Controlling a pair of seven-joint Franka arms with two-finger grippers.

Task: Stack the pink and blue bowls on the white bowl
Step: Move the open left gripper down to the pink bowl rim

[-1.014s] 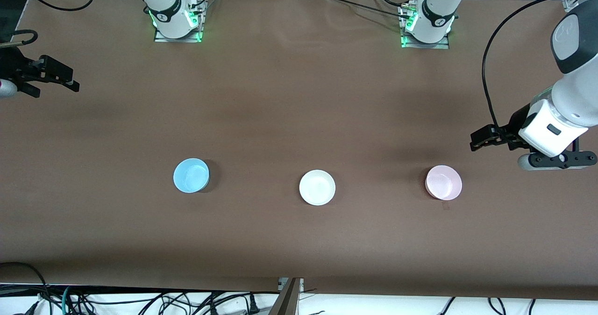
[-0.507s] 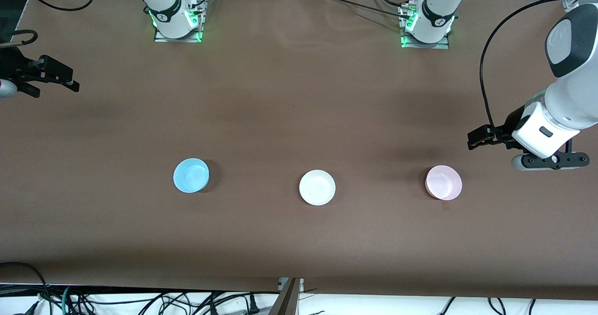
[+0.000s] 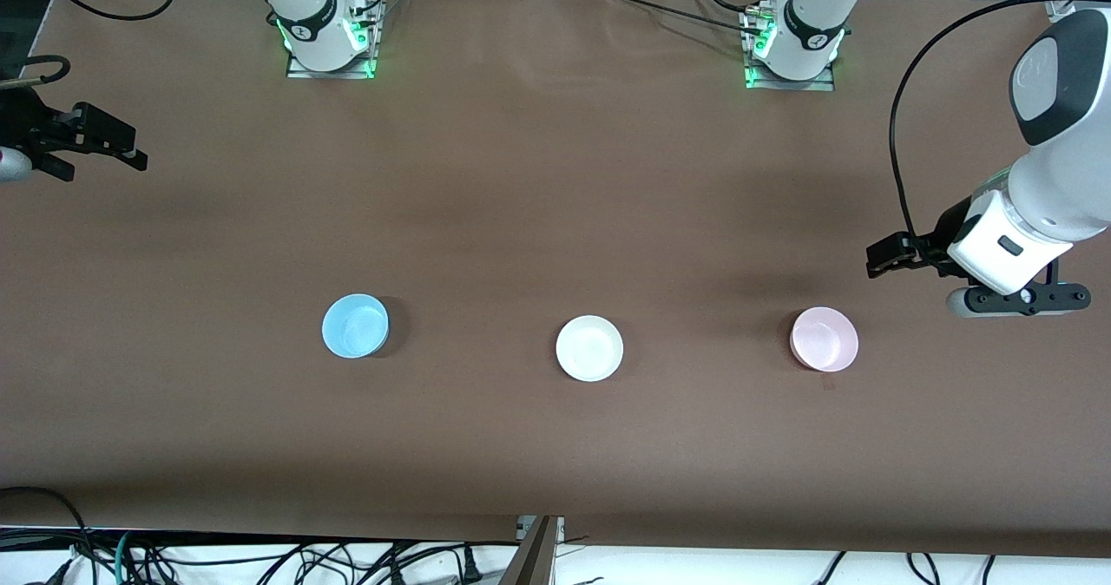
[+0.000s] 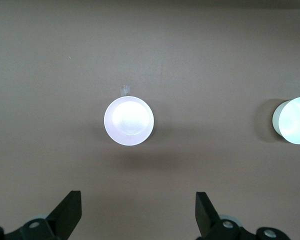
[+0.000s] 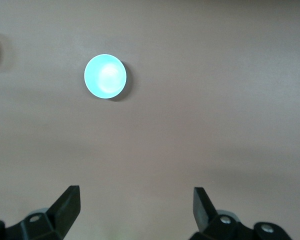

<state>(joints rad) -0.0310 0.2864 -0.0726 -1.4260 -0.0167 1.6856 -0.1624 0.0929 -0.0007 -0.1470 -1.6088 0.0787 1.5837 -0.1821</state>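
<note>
Three small bowls stand apart in a row on the brown table. The light blue bowl [image 3: 355,325] [image 5: 105,76] is toward the right arm's end, the white bowl [image 3: 589,348] [image 4: 292,127] is in the middle, and the pale pink bowl [image 3: 824,338] [image 4: 129,121] is toward the left arm's end. All three are upright and hold nothing. My left gripper [image 3: 884,255] [image 4: 138,210] hangs open over bare table beside the pink bowl, apart from it. My right gripper [image 3: 130,151] [image 5: 136,205] waits open over the table's edge at the right arm's end, well away from the blue bowl.
Both arm bases [image 3: 330,42] [image 3: 792,51] stand at the table's edge farthest from the front camera. A black cable [image 3: 903,134] loops above the left arm. Loose cables [image 3: 260,559] lie below the table's near edge.
The left arm has drifted a little toward the table's middle, bringing its open gripper slightly closer to the pink bowl. The right arm and all three bowls have not moved.
</note>
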